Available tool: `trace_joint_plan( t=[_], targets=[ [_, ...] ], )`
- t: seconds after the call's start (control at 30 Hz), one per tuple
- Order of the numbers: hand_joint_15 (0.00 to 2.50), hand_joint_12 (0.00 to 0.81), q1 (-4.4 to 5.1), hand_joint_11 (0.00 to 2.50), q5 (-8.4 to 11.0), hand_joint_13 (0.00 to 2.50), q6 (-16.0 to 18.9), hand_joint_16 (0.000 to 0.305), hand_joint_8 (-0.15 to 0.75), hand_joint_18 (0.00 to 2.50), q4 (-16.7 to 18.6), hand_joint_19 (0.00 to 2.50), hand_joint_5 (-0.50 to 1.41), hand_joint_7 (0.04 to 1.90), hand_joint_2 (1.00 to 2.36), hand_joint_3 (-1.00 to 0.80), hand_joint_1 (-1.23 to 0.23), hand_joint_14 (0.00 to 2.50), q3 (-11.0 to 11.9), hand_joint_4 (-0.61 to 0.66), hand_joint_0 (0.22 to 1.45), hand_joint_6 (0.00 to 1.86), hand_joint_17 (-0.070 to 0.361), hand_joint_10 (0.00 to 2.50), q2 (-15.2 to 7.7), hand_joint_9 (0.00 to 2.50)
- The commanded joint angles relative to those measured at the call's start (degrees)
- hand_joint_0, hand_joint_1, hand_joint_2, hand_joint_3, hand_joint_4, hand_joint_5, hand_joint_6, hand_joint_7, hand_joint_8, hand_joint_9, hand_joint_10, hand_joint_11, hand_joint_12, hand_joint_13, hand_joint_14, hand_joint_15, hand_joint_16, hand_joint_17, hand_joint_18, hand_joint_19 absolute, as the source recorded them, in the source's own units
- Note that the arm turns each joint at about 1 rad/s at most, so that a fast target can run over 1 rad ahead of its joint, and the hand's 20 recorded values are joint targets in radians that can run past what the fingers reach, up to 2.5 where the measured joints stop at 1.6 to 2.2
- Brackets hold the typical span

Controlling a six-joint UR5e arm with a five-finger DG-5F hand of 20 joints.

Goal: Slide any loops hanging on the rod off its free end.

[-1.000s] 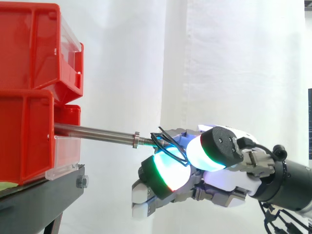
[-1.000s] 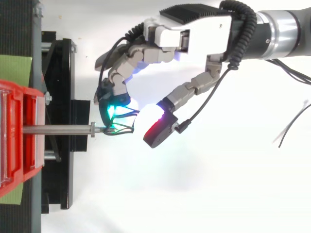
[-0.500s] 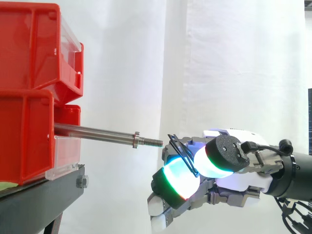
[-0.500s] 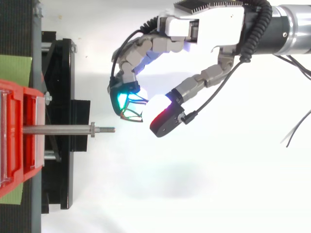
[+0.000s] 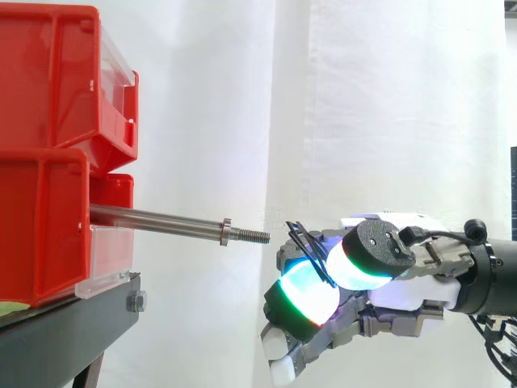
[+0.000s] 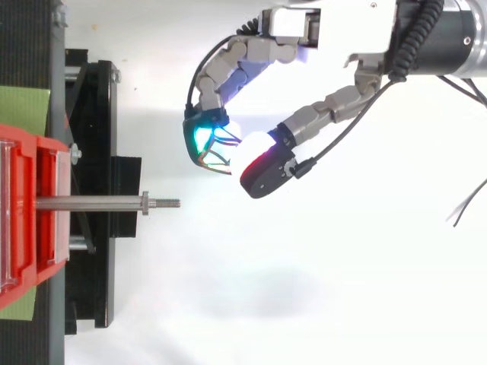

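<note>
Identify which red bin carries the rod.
The lower red bin: the rod juts from its front, while the upper red bin stacked on it has none.

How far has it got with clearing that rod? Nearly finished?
Nearly. Done: the rod is bare along its visible length, threaded tip included. In hand: the hand pinches the thin loops between glowing fingertips, apart from the rod's free end. Left: nothing hangs on the rod; perhaps only setting the loops down.

Stacked red bins (image 5: pixel 44 218) rest on a black stand (image 5: pixel 69 331).
</note>
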Motion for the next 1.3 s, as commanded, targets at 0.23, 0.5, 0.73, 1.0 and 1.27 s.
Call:
trace_joint_plan(
  t=[0.23, 0.5, 0.73, 1.0, 1.27],
  targets=[
    [0.15, 0.295, -0.01, 0.24, 2.56, 0.73, 2.32, 0.028, 0.283, 0.59, -8.09, 0.17, -0.17, 0.97, 1.01, -0.38, -0.81, 0.01, 0.02, -0.08, 0.71, 0.94, 0.063, 0.01, 2.56, 0.79],
    [0.15, 0.294, -0.01, 0.23, 3.53, 0.73, 6.28, 0.028, 0.285, 0.59, -9.76, 0.18, -0.16, 0.98, 1.0, -0.45, -0.78, 0.01, 0.02, -0.04, 0.69, 0.94, 0.062, 0.01, 3.88, 0.79],
    [0.16, 0.291, 0.08, 0.23, 4.67, 0.72, 6.98, 0.028, 0.29, 0.58, -14.68, 0.2, -0.14, 1.02, 1.0, -0.5, -0.68, 0.01, 0.02, 0.04, 0.63, 0.92, 0.062, 0.01, 5.72, 0.81],
    [0.18, 0.288, 0.17, 0.22, 5.28, 0.73, 6.98, 0.027, 0.295, 0.56, -16.0, 0.23, -0.12, 1.11, 1.0, -0.5, -0.51, 0.01, 0.02, 0.04, 0.61, 0.9, 0.062, 0.01, 7.3, 0.85],
    [0.18, 0.3, -0.27, 0.24, 5.28, 0.73, 6.98, 0.028, 0.301, 0.57, -17.05, 0.21, -0.13, 1.07, 1.01, -0.28, -0.68, 0.01, 0.11, 0.08, 0.62, 0.91, 0.062, 0.01, 9.41, 0.84]
  ],
)
